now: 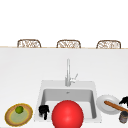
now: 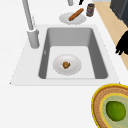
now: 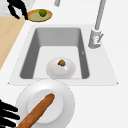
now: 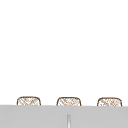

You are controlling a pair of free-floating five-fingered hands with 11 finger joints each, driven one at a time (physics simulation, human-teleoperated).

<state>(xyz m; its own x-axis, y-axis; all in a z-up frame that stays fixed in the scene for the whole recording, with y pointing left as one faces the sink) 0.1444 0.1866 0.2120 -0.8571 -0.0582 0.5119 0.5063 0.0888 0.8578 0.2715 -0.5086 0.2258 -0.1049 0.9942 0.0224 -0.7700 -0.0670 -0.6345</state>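
We find the right hand at the front right of the counter, just beside the white plate; in the right side view its fingers are spread and straight, reaching toward the near end of the brown roll without a visible grip. The roll lies flat across the plate, its long axis diagonal: in the front view it runs from upper left on the plate down to the right, past the rim toward a small dark jar. The left hand hangs at the sink's front left corner, fingers curled downward, holding nothing, near a woven plate carrying a lime. Inside the basin a white bowl holds a small brown item. A red ball appears at the front
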